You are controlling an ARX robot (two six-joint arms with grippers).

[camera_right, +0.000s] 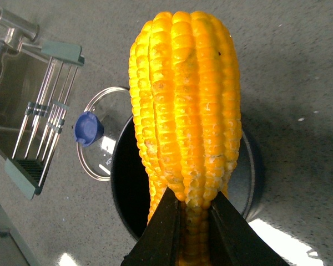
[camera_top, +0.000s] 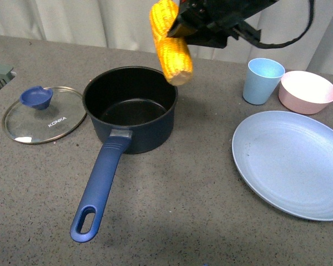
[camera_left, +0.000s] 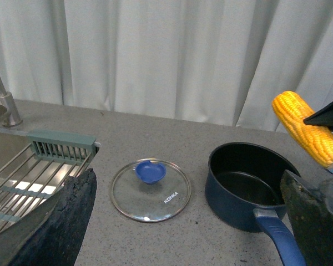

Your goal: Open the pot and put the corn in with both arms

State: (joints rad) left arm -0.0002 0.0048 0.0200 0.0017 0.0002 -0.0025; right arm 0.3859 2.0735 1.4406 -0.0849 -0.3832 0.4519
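The dark navy pot stands open on the grey counter, its long blue handle pointing toward me. My right gripper is shut on the yellow corn and holds it in the air above the pot's far right rim. In the right wrist view the corn hangs over the pot's black inside, pinched between the two black fingers. My left gripper is open and empty, back from the pot; the corn shows there too.
The glass lid with a blue knob lies flat left of the pot. A light blue cup, a pink bowl and a large blue plate sit at the right. A sink with a rack lies far left.
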